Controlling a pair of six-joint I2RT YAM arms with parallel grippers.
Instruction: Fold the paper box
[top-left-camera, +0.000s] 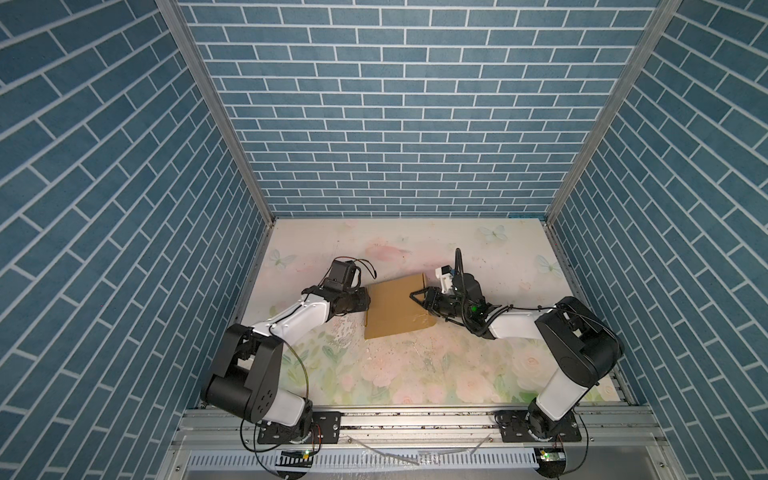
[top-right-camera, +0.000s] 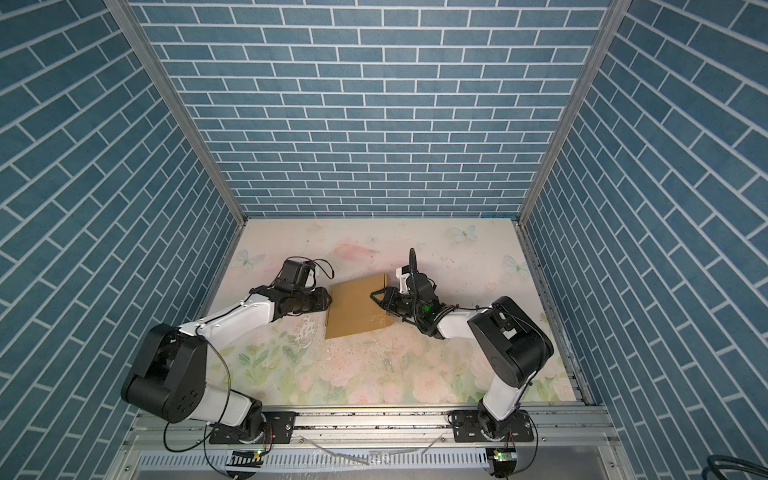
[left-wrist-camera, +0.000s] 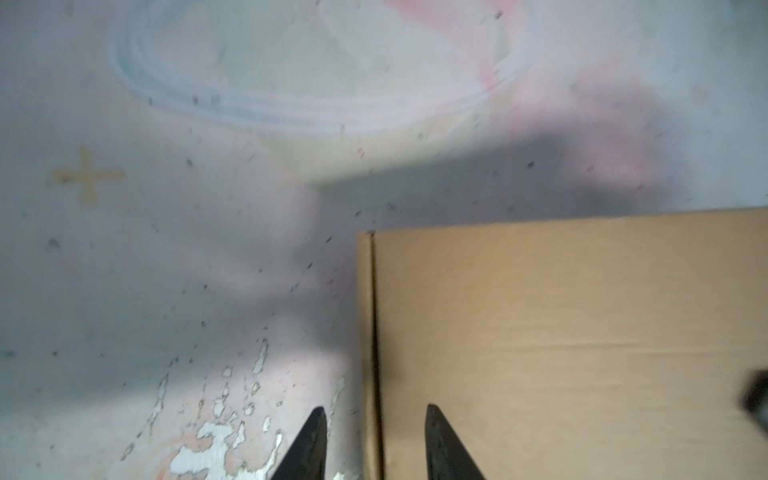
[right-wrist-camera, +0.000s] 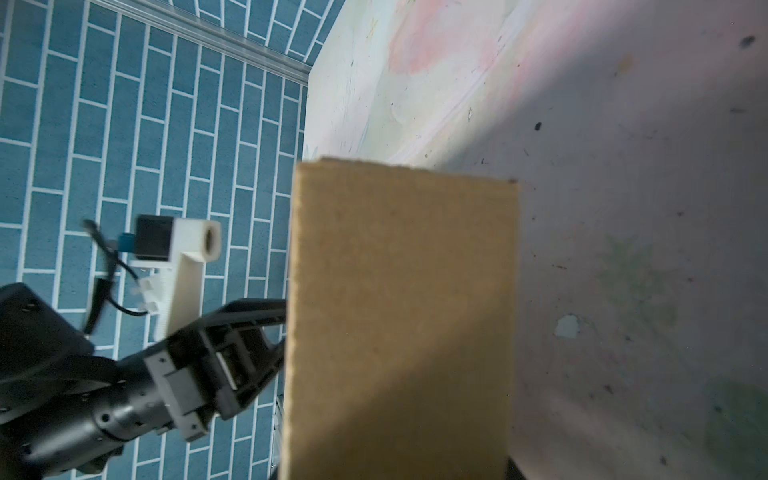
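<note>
Plain brown corrugated cardboard paper box lies mid floral tabletop, between both arms. Left gripper: jaws apart, straddling the box's side edge, clamping nothing. Right gripper is at the opposite edge; whether it grips cannot be told.

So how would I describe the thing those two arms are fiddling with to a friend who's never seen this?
Find the flowery tabletop boxed in by blue brick walls. Near its middle lies the paper box, the left gripper at its left edge and the right gripper over its right side. It's the only plain brown cardboard thing there: shallow, squarish, unprinted.
</note>
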